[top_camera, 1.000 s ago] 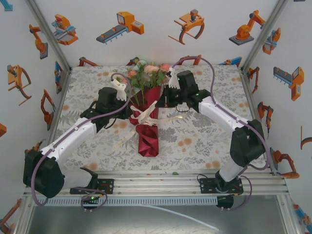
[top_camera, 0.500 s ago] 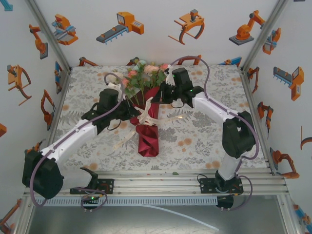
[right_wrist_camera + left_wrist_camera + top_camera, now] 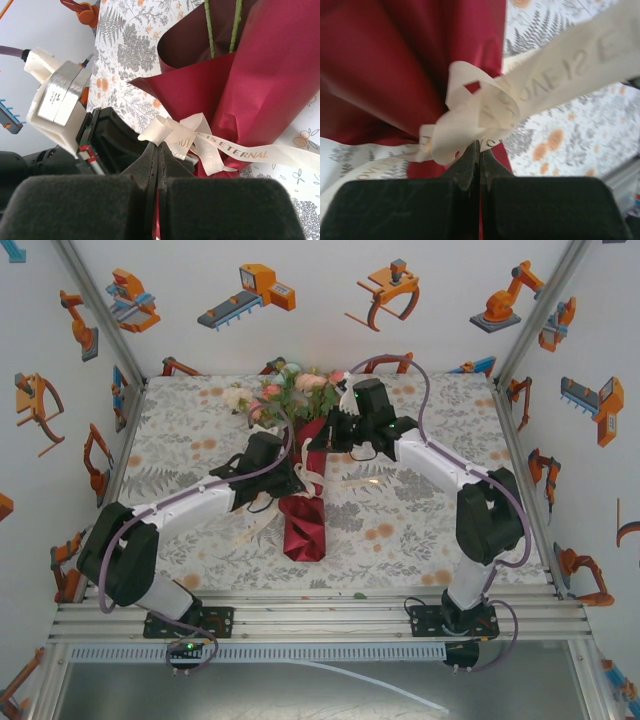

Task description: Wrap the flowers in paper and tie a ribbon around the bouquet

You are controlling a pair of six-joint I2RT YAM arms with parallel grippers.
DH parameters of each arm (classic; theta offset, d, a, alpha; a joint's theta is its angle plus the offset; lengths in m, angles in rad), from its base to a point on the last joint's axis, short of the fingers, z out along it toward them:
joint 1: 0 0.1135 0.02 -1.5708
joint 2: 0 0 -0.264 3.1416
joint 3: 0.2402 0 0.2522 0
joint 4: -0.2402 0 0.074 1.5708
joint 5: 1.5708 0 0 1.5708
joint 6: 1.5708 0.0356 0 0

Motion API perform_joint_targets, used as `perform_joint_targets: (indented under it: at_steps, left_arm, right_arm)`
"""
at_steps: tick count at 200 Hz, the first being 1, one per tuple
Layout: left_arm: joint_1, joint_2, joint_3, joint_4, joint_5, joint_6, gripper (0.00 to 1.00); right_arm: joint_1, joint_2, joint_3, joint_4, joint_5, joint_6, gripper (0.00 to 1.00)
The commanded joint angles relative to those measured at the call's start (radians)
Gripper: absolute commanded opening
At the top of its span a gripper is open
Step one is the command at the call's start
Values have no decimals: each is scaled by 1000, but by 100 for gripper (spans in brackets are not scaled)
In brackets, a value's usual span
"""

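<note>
**Tying the bow: both claws closed at the knot**

The wrapping looked finished. The paper point(image 3: 303, 525) made a dark red cone around the stems point(image 3: 210, 30), and the bouquet point(image 3: 300, 455) lay in the middle of the table point(image 3: 420, 510) with the flowers point(image 3: 295, 390) pointing to the far edge. The step in hand was, I judge, the tying of the ribbon point(image 3: 240, 152). It went around the narrow part of the cone and was gathered there in a loose knot with loops.

The right gripper point(image 3: 157, 145) was fully closed and pinched a small loop of ribbon at its tips. The left gripper point(image 3: 479, 146) was closed too, its tips pushed into the bunch of ribbon. It seemed to hold a fold, though the blur made this less certain. One printed tail lay out over the table.

Both arms reached forward and bent inward, meeting at the bouquet from opposite sides — the left one low and stretched, the right one with its elbow raised.

The next move probably calls for opening the right gripper to let go of its loop, while the left one stays at the knot.
</note>
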Motion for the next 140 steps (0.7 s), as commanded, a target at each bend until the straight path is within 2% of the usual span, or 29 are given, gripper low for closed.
perform_joint_targets:
  at_steps: [1,16,34,63,87,115,140]
  left_arm:
    - [4,30,14,6,-118,64,4]
    - [4,48,29,6,-109,69,3]
    - [4,57,32,17,-99,62,3]
    - [7,69,28,40,-80,45,3]
    - [8,82,31,46,-66,31,3]
    - [16,81,27,66,-39,13,3]
    - [32,82,28,87,-5,-21,3]
  right_arm:
    - [13,-19,2,39,-40,9,0]
    - [15,-19,-3,39,-52,7,0]
    - [15,-23,-3,25,-52,-11,14]
    - [9,-52,2,-55,38,-69,31]
    - [-19,-89,-22,-100,70,-95,41]
    - [-36,-151,-103,-100,85,-115,43]
    - [-30,-182,-182,-66,66,-116,38]
